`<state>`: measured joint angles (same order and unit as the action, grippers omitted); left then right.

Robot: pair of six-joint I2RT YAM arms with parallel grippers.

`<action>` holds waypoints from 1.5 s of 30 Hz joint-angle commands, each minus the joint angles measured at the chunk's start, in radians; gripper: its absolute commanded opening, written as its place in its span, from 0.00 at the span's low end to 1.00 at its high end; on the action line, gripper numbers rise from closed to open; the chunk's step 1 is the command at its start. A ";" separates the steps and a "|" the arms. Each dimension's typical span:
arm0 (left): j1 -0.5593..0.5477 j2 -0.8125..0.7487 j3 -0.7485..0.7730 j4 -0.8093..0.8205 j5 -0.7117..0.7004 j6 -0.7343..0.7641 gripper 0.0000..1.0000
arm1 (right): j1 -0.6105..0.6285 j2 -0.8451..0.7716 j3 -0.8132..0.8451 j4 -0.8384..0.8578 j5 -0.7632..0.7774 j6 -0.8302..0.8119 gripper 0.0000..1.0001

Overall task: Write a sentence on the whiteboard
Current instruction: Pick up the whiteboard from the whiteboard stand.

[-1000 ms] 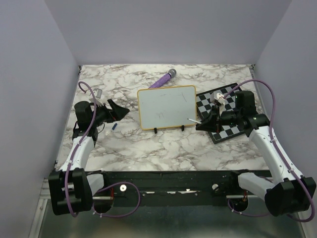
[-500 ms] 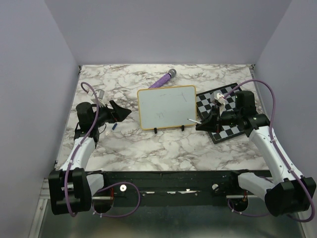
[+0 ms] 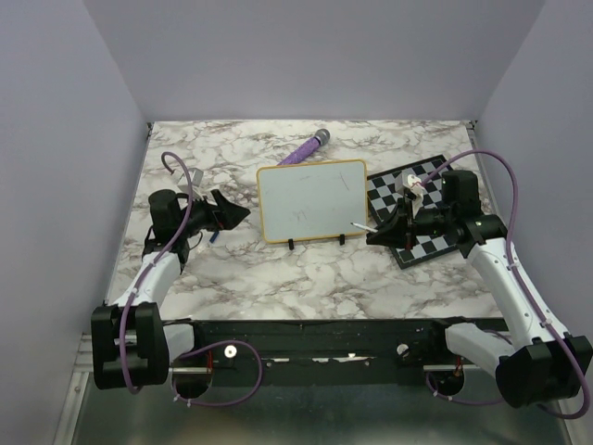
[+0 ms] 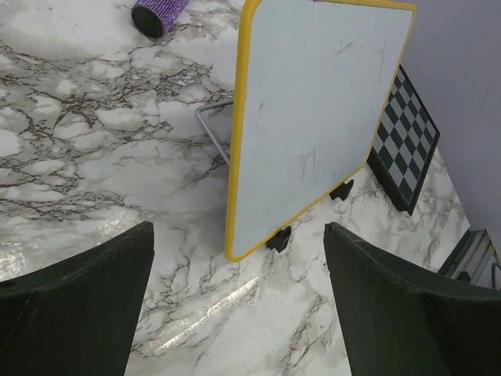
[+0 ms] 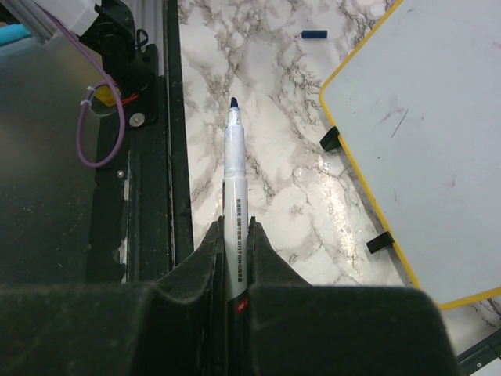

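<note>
The whiteboard [image 3: 312, 200] with its yellow frame stands on two black feet at the table's middle. It carries only a few faint strokes, and no words of the sentence are readable. My left gripper [image 3: 236, 215] is open and empty just left of the board; in the left wrist view [image 4: 239, 313] its jaws stand wide apart before the whiteboard [image 4: 313, 117]. My right gripper [image 3: 384, 227] is shut on an uncapped blue marker [image 5: 235, 196], tip forward, near the board's lower right corner. The whiteboard [image 5: 423, 141] lies to the right in that view.
A black-and-white chessboard [image 3: 422, 218] lies right of the whiteboard under my right arm. A purple glittery cylinder [image 3: 306, 148] lies behind the board. A blue marker cap [image 3: 213, 237] lies on the marble near my left gripper.
My left gripper has moved a little to the right, closer to the whiteboard's left edge. The right arm and marker have stayed put.
</note>
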<state>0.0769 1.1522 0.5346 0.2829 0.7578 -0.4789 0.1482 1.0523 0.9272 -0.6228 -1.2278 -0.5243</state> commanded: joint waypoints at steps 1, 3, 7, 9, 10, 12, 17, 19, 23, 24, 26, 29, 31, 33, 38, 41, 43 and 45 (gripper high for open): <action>-0.009 0.038 0.028 -0.001 0.040 0.059 0.94 | -0.007 -0.017 -0.001 -0.006 -0.045 -0.008 0.01; -0.009 0.050 0.033 0.012 0.055 0.065 0.94 | -0.007 -0.018 -0.002 -0.006 -0.048 -0.009 0.00; -0.011 0.073 0.036 0.038 0.078 0.072 0.94 | -0.006 -0.021 -0.002 -0.006 -0.050 -0.008 0.01; -0.012 0.087 0.041 0.038 0.086 0.077 0.93 | -0.006 -0.021 -0.002 -0.006 -0.052 -0.008 0.01; -0.012 0.089 0.041 0.039 0.086 0.079 0.93 | -0.006 -0.023 -0.002 -0.006 -0.053 -0.008 0.01; -0.012 0.092 0.041 0.036 0.086 0.082 0.93 | -0.006 -0.025 -0.002 -0.006 -0.055 -0.008 0.00; -0.019 0.086 0.038 0.036 0.083 0.089 0.93 | -0.007 -0.029 -0.001 -0.006 -0.055 -0.008 0.01; -0.023 0.084 0.038 0.035 0.081 0.092 0.93 | -0.006 -0.029 -0.002 -0.006 -0.055 -0.008 0.01; -0.032 0.078 0.036 0.026 0.075 0.105 0.93 | -0.007 -0.029 -0.004 -0.006 -0.052 -0.009 0.01; -0.032 0.073 0.036 0.024 0.072 0.109 0.93 | -0.007 -0.029 -0.004 -0.006 -0.053 -0.009 0.01; -0.038 0.070 0.036 0.013 0.071 0.118 0.93 | -0.007 -0.028 -0.004 -0.006 -0.053 -0.009 0.01; -0.049 0.060 0.034 0.004 0.067 0.132 0.93 | -0.007 -0.029 -0.004 -0.006 -0.052 -0.009 0.01; -0.054 0.053 0.033 0.002 0.066 0.138 0.93 | -0.006 -0.029 -0.002 -0.006 -0.050 -0.009 0.01; -0.058 0.050 0.033 -0.004 0.066 0.144 0.93 | -0.007 -0.028 -0.004 -0.006 -0.052 -0.009 0.01; -0.066 0.047 0.033 -0.005 0.067 0.149 0.93 | -0.007 -0.026 -0.004 -0.006 -0.048 -0.009 0.01; -0.071 0.044 0.033 -0.011 0.066 0.154 0.93 | -0.006 -0.026 -0.004 -0.006 -0.048 -0.011 0.01; -0.072 0.043 0.033 -0.011 0.066 0.157 0.93 | -0.006 -0.026 -0.002 -0.006 -0.048 -0.011 0.01; -0.074 0.043 0.034 -0.014 0.066 0.158 0.93 | -0.007 -0.026 -0.004 -0.006 -0.048 -0.011 0.01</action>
<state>0.0105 1.2171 0.5480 0.2657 0.8055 -0.3546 0.1482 1.0374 0.9272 -0.6228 -1.2476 -0.5243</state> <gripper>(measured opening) 0.934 0.137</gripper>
